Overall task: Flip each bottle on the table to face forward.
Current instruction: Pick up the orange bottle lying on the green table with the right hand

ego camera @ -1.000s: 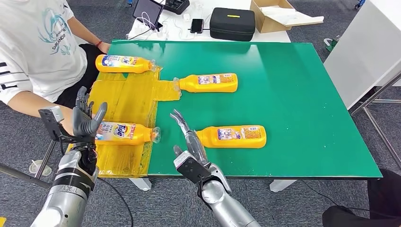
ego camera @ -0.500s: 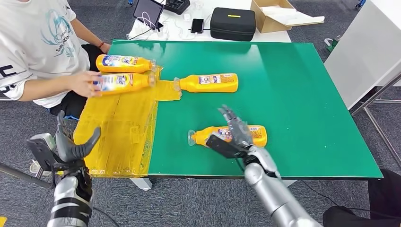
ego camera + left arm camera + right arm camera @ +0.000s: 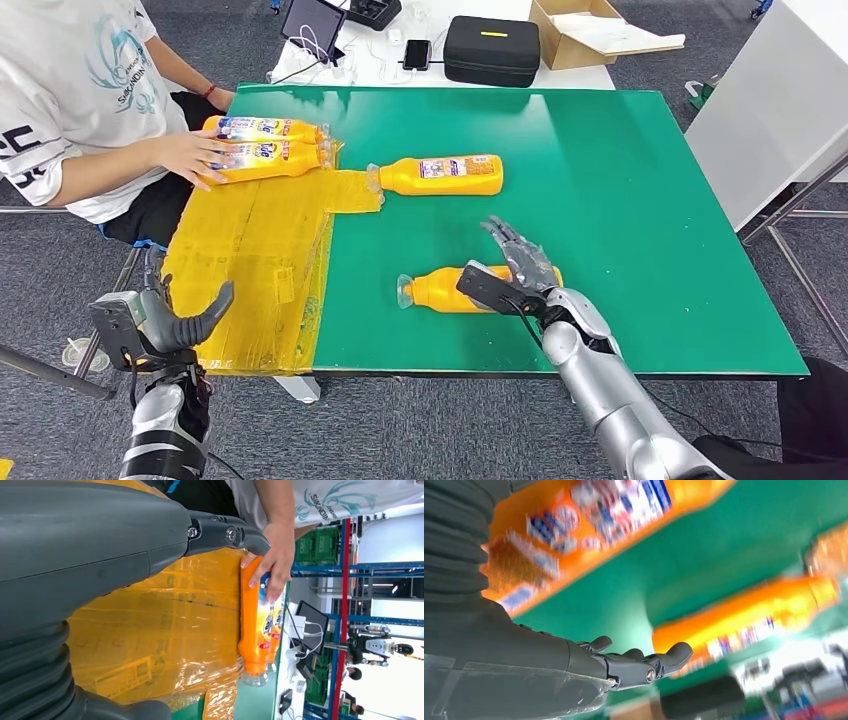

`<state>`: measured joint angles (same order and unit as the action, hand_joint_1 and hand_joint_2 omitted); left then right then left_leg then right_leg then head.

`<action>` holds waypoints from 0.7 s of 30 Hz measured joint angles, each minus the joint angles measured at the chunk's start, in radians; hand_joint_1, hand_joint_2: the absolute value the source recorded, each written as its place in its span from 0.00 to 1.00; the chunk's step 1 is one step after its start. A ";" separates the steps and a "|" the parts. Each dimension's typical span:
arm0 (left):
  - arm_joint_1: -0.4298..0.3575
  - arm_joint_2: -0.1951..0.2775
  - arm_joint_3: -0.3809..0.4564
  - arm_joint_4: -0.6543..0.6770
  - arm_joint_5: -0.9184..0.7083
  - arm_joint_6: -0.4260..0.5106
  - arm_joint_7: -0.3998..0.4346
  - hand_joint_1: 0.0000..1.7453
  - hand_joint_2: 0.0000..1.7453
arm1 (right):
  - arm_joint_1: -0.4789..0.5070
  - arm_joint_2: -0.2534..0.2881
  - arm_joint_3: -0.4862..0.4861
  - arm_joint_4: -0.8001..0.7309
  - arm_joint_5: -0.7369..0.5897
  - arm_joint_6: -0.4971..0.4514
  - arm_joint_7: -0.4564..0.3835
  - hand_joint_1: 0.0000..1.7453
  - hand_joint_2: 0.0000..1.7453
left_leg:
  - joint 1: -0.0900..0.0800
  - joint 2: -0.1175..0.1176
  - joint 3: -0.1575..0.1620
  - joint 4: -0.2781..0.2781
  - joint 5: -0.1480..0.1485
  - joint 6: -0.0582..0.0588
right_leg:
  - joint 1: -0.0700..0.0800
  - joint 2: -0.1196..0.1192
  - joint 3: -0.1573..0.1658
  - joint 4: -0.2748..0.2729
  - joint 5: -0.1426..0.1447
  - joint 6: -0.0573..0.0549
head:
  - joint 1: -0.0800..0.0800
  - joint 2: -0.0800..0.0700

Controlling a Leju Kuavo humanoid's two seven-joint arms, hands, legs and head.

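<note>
**Bottles on green table: hand and object positions**

Bottles lie on their sides. The right hand (image 3: 518, 262) is above the near bottle (image 3: 450, 289), fingers spread and extended, holding nothing; it does not touch the bottle. This bottle's cap points toward the yellow sheet (image 3: 255, 270). Beyond the right hand, well apart, a second bottle (image 3: 440, 175) lies with its cap at the sheet's edge.

The left hand (image 3: 170, 320) is above the table (image 3: 640, 220), over the sheet's near left corner, fingers apart and empty. Far beyond it, a person's hand (image 3: 195, 157) rests on a third bottle (image 3: 272, 157), which touches a fourth bottle (image 3: 262, 128).
</note>
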<state>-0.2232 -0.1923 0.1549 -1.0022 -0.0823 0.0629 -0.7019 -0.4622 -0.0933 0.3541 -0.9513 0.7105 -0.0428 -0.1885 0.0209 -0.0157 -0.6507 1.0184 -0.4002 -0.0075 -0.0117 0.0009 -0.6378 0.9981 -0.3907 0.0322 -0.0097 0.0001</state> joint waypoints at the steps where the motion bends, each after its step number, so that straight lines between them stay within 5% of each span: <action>1: 0.000 0.000 -0.004 0.000 0.000 0.000 0.000 0.00 1.00 | -0.010 -0.001 0.000 0.020 -0.014 0.031 -0.008 0.00 1.00 | 0.000 0.000 0.000 0.000 0.000 0.000 | 0.000 0.000 0.000 0.000 0.000 0.000 | 0.000 0.000; 9: -0.006 0.002 -0.027 0.006 0.001 0.003 0.000 0.00 1.00 | -0.073 -0.010 0.006 0.143 -0.110 0.175 -0.085 0.00 1.00 | 0.000 0.000 0.000 0.000 0.000 0.000 | 0.000 0.000 0.000 0.000 0.000 0.000 | 0.000 0.000; 16: -0.011 0.003 -0.032 0.010 0.007 0.001 0.000 0.00 1.00 | -0.091 -0.020 0.008 0.163 -0.125 0.208 -0.093 0.00 1.00 | 0.000 0.000 0.000 0.000 0.000 0.000 | 0.000 0.000 0.000 0.000 0.000 0.000 | 0.000 0.000; 21: -0.028 0.006 -0.040 0.032 0.024 -0.028 0.000 0.00 1.00 | -0.166 -0.096 0.059 0.196 -0.124 0.365 -0.073 0.00 1.00 | -0.001 0.000 0.000 0.000 0.000 0.001 | -0.001 0.000 0.000 0.000 0.001 0.001 | 0.000 0.000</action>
<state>-0.2516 -0.1865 0.1148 -0.9704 -0.0582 0.0351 -0.7019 -0.6281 -0.1892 0.4130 -0.7557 0.5862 0.3223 -0.2615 0.0201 -0.0160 -0.6509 1.0186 -0.3998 -0.0070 -0.0127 0.0008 -0.6375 0.9981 -0.3899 0.0334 -0.0098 0.0000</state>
